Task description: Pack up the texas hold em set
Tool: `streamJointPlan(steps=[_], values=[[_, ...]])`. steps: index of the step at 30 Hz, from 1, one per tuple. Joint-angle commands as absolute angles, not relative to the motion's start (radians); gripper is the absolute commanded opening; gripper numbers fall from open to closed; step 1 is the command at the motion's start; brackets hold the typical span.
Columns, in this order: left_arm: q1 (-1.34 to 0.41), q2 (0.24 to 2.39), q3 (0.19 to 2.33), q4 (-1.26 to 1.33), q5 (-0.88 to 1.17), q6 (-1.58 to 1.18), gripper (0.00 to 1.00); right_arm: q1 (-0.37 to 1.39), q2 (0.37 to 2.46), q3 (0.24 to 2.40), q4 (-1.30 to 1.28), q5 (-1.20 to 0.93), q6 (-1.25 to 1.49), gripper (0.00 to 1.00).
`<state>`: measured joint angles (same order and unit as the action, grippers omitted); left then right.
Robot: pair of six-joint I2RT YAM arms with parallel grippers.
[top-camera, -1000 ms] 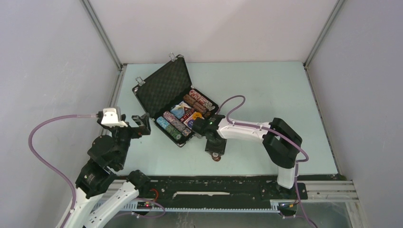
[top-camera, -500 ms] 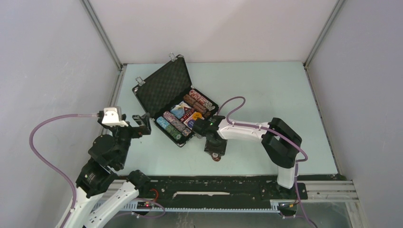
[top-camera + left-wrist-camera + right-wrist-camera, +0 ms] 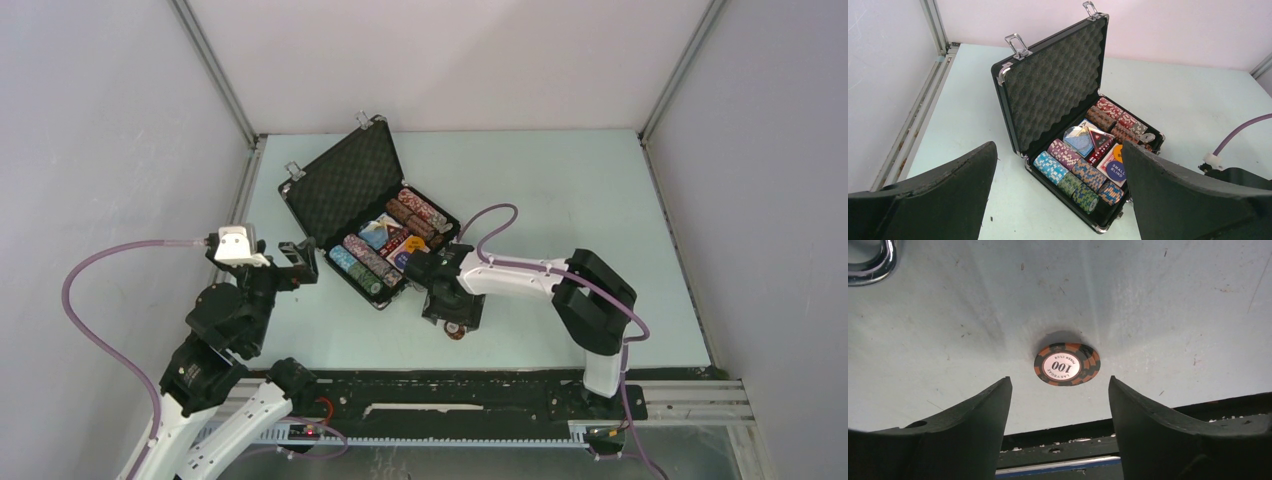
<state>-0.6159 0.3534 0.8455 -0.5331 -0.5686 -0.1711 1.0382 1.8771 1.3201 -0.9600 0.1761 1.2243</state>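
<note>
The texas hold em set's black briefcase (image 3: 344, 186) stands open at the back left of the table, its foam-lined lid (image 3: 1057, 82) upright. Rows of multicoloured chips (image 3: 1083, 176), card decks and round buttons (image 3: 1117, 170) fill its base. A small stack of orange-and-black "100" chips (image 3: 1067, 364) lies on the table outside the case, near the front edge (image 3: 456, 334). My right gripper (image 3: 1059, 383) hangs just above that stack, open, with nothing between its fingers (image 3: 452, 314). My left gripper (image 3: 1059, 146) (image 3: 297, 262) is open and empty, left of the case.
The pale green table (image 3: 560, 190) is walled on the left, back and right. A black rail (image 3: 450, 395) runs along the front edge, close in front of the loose chips. A silver piece of the case's hardware (image 3: 870, 260) shows at the top left of the right wrist view.
My right gripper's jaws have spread apart over the loose chips, and its wrist has hardly moved. The left arm has not moved.
</note>
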Motion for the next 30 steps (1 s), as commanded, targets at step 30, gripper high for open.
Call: streamJointPlan(steps=[30], values=[[-0.619, 0.347, 0.831, -0.500, -0.551, -0.150, 1.00, 0.976, 1.810, 1.167, -0.853, 0.101, 1.670, 0.88]])
